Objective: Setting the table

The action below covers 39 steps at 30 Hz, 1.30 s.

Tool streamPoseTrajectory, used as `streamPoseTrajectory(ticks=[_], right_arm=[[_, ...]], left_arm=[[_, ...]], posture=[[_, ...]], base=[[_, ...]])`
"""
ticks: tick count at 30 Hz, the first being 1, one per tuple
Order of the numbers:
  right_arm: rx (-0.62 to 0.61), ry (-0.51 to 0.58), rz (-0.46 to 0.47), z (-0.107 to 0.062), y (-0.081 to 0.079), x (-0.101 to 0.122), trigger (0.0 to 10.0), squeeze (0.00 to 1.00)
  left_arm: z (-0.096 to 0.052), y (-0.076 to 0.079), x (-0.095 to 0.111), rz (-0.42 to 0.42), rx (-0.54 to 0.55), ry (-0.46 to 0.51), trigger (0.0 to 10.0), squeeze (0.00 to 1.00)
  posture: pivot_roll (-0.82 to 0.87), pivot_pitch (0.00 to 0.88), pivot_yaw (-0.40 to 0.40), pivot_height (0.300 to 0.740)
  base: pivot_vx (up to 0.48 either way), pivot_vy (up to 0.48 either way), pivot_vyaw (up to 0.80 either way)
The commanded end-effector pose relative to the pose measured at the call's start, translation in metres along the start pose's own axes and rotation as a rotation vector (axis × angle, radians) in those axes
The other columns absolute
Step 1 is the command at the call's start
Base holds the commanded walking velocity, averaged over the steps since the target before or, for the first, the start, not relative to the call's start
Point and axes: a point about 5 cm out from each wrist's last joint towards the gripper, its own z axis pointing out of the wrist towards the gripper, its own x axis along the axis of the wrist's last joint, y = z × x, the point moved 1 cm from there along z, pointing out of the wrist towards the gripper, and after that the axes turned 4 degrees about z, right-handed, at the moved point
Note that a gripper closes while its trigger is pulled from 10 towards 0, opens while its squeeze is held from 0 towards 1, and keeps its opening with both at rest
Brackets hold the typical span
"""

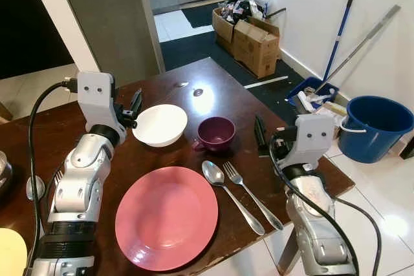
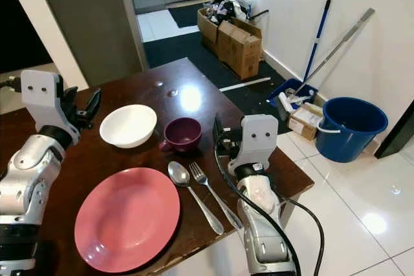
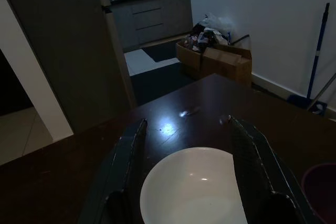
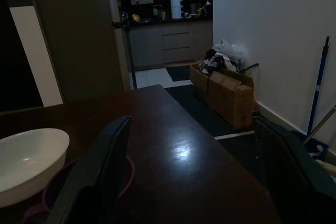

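**Five pieces laid out on a dark table**

Five pieces of tableware are seen on a dark wooden table (image 1: 194, 82) in the middle of the left eye frame. A pink plate (image 1: 167, 216) is placed at lower centre, near the table's front edge. Just to its right, a spoon (image 1: 226, 189) and a fork (image 1: 252, 195) are laid side by side, close together, with their handles angled toward the lower right. Above them, a white bowl (image 1: 160, 125) and a purple cup (image 1: 216, 134) are set next to each other, the cup to the right with its handle turned to the left.

The left gripper (image 1: 136, 105) is held at the left of the frame, just beside the bowl's left rim; in the left wrist view its fingers (image 3: 126, 161) are spread apart around the near part of the bowl (image 3: 197, 187), with nothing gripped. The right gripper (image 1: 260, 135) is raised at the right of the frame, near the cup and beside the table's right edge; in the right wrist view its fingers (image 4: 102, 166) are likewise parted and empty, with the bowl (image 4: 29, 161) and cup (image 4: 79, 182) seen at lower left.

In the upper right of the frame, cardboard boxes (image 1: 252, 40) are stacked against a white wall, mops (image 1: 339, 33) are leaned beside them, and a blue bucket (image 1: 374, 127) is stood on the tiled floor.
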Motion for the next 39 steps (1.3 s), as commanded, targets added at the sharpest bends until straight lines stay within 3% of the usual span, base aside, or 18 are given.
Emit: streamPoseTrajectory(ticks=[1,39], right_arm=[[0.011,-0.006,-0.002,0.0,-0.0023,-0.0015,10.0,0.0],[0.01,-0.01,-0.001,-0.0013,-0.0025,-0.0019,10.0,0.0]], left_arm=[[-0.001,-0.0019,-0.0031,0.001,0.008,-0.014,10.0,0.0],[-0.0018,-0.0019,-0.0029,0.0,0.01,-0.016,10.0,0.0]], posture=[[-0.09,0.0,0.198,0.74],[-0.09,0.0,0.197,0.74]], base=[[0.0,0.0,0.0],[0.0,0.0,0.0]])
